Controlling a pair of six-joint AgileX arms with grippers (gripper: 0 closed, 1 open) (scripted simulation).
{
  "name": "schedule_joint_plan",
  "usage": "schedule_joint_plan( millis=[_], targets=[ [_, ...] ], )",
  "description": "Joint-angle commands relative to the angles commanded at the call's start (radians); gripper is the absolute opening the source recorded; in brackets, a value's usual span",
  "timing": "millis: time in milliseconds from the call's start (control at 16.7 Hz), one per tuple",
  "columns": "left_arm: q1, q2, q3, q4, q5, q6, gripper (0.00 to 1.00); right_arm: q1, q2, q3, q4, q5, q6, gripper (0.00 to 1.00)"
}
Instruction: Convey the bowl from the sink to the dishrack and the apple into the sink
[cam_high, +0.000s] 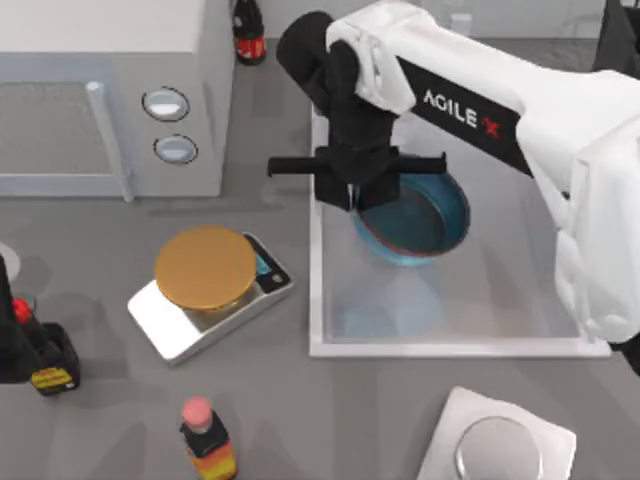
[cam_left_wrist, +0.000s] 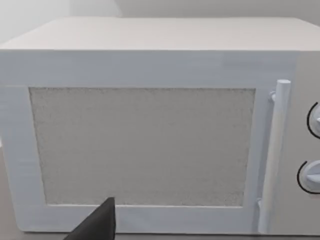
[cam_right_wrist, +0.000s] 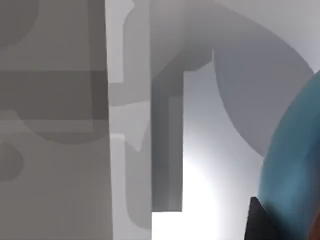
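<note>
large white rectangular sink (cam_high: 330, 300): right half of bench (cam_high: 90, 430). round glossy blue bowl (cam_high: 425, 220): inside sink, toward rear, right tool (cam_high: 352, 200) at its left rim. white boxy microwave (cam_high: 100, 90): rear left. white scale with golden disc (cam_high: 205, 265): between microwave and sink, nearer front.

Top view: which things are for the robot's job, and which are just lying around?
For the job: the bowl, held at its rim by the right gripper; the sink under it; the left arm, parked at the table's left edge.

Just lying about: the microwave, the scale, the pink-capped bottle, the dark bottle, the silver disc.
</note>
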Motion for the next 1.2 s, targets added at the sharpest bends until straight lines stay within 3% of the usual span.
schedule_joint_plan(
  millis=[660,1200],
  targets=[
    [0.000,0.000,0.000,0.000,0.000,0.000,1.00,0.337,-0.786,-0.439,-0.372,0.041,0.332,0.00],
    [0.000,0.000,0.000,0.000,0.000,0.000,1.00,0.378,-0.869,-0.498,-0.420,0.044,0.375,0.00]
  ],
)
